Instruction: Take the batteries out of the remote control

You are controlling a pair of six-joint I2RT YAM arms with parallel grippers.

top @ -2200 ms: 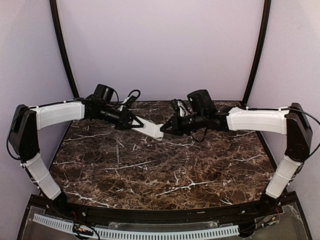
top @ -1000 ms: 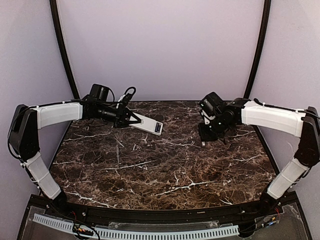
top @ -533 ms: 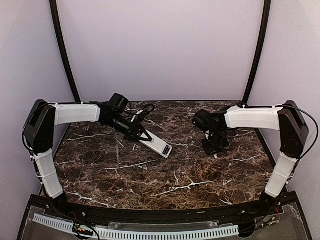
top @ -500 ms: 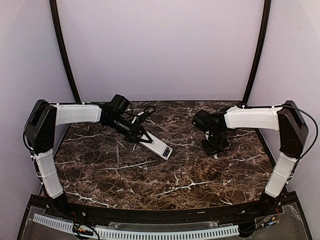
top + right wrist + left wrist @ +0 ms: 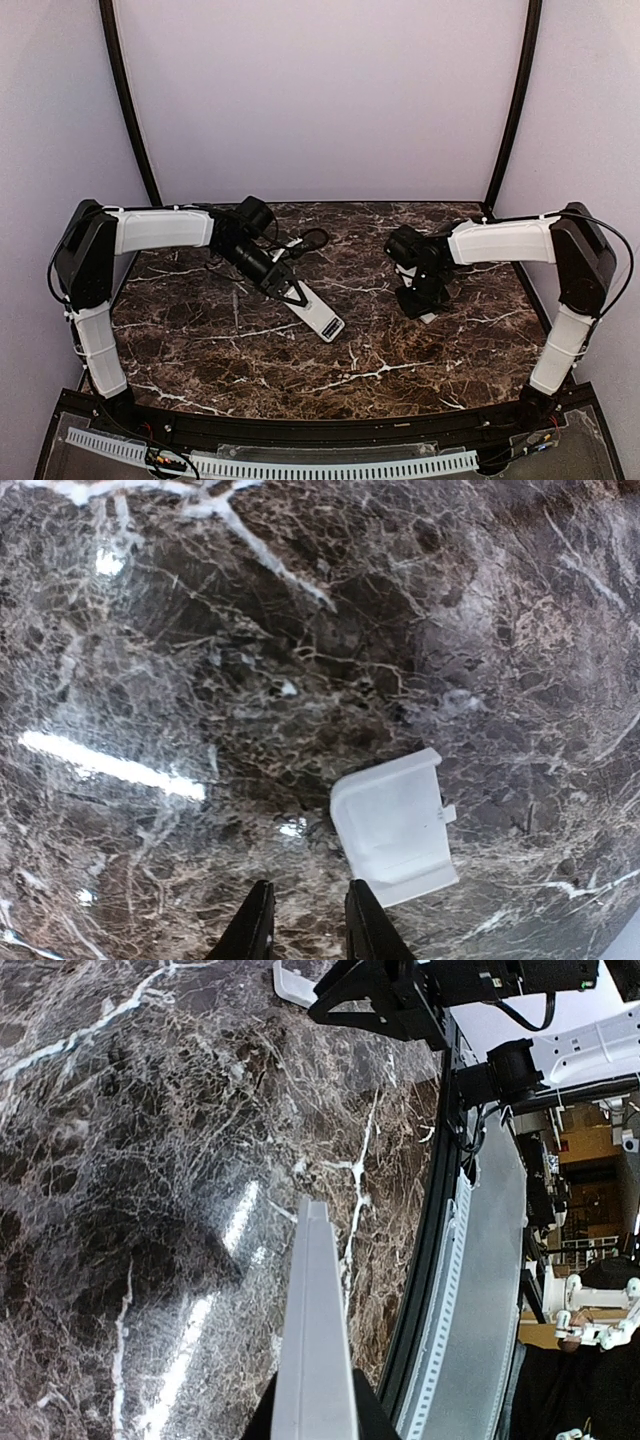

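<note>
White plastic remote bar (image 5: 316, 1330), one, we see grasped by left fingers (image 5: 368, 1422); one white rectangular cover (image 5: 393, 827) near released right fingers (image 5: 258, 925).

A table (image 5: 350, 365) topped in dark brown marble with white veins was enclosed by plain lilac walls (image 5: 320, 100). Two black poles (image 5: 125, 100) were set curving up from the rear corners. A white perforated strip (image 5: 300, 467) was fitted along the near edge. Overhead light was reflected as glare (image 5: 110, 765) on the marble.
</note>
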